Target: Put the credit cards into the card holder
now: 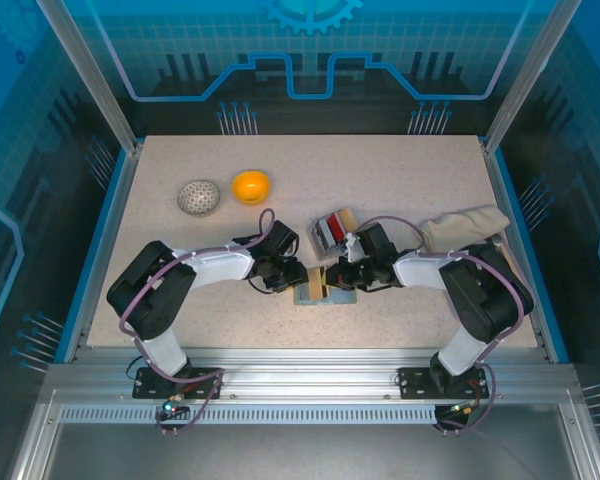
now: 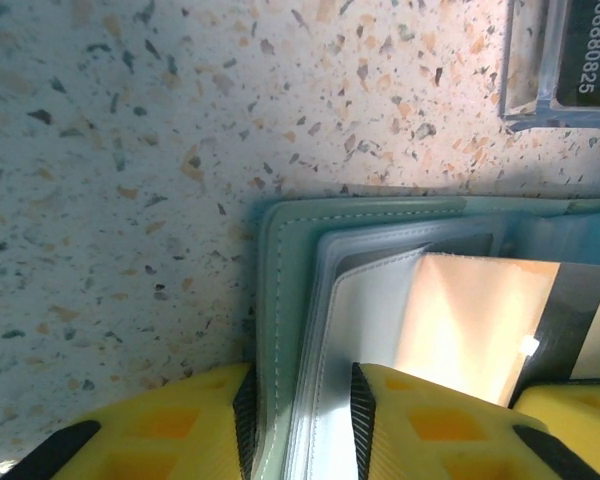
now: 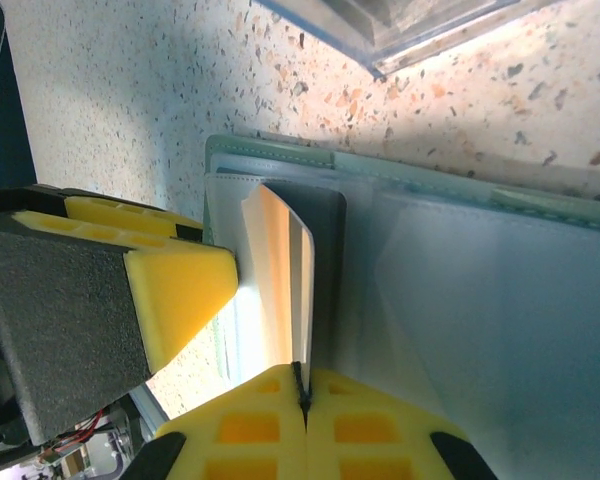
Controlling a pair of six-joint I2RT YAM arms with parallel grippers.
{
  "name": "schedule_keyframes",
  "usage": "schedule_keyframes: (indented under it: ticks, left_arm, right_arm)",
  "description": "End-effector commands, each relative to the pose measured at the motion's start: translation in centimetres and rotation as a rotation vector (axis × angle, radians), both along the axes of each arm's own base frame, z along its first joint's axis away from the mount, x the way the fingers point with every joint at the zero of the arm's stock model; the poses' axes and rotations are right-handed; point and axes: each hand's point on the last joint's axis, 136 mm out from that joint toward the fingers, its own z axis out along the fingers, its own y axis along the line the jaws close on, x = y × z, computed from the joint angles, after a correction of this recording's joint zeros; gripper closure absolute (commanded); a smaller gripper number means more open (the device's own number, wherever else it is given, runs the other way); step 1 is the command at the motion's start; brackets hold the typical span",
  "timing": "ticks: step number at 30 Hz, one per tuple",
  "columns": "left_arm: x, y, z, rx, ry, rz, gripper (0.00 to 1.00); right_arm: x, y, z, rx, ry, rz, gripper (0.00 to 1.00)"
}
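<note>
Card holder (image 1: 313,292) is lying open on the tabletop (image 1: 400,180), right between the two arms. Tan card (image 3: 275,270) is bowed over its clear pockets, with the right fingers (image 3: 380,420) pinched together on its edge. Left fingers (image 2: 160,430) are open across the holder's green outer edge.

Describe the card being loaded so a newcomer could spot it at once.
At the near middle of the speckled table lies the open grey-green folding card holder. Over its clear sleeves the right gripper pinches a thin tan plastic card with a dark stripe. Unlike the cards in the clear plastic case behind, it is bowed and held.
</note>
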Motion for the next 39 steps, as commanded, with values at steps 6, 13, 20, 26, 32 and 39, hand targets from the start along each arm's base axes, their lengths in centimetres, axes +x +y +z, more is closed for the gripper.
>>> schedule_keyframes:
  ticks: [6,13,20,26,32,39]
  left_arm:
    - [-0.7,0.2,-0.2,0.003,0.009,-0.007,0.67]
    - [-0.7,0.0,0.1,-0.010,0.003,-0.009,0.66]
    - [-0.8,0.2,0.1,-0.007,0.012,0.001,0.66]
    - [-0.9,-0.1,0.1,-0.023,0.021,0.000,0.67]
    - [-0.9,-0.6,0.1,-0.061,0.030,0.018,0.68]
    - [-0.9,-0.4,0.1,-0.052,0.029,0.022,0.68]
  right_arm:
    - [-1.9,0.3,-1.5,0.011,0.091,0.020,0.95]
    - [-1.0,1.9,-1.3,0.009,0.082,-0.006,0.91]
    - [-0.6,0.9,-1.2,-0.037,0.079,-0.119,0.92]
    - [-0.4,0.4,-0.9,-0.029,0.074,-0.172,0.93]
    - [-0.9,2.5,-1.1,0.001,0.104,-0.122,0.90]
    - [-1.1,2.2,-0.6,-0.026,0.104,-0.100,0.77]
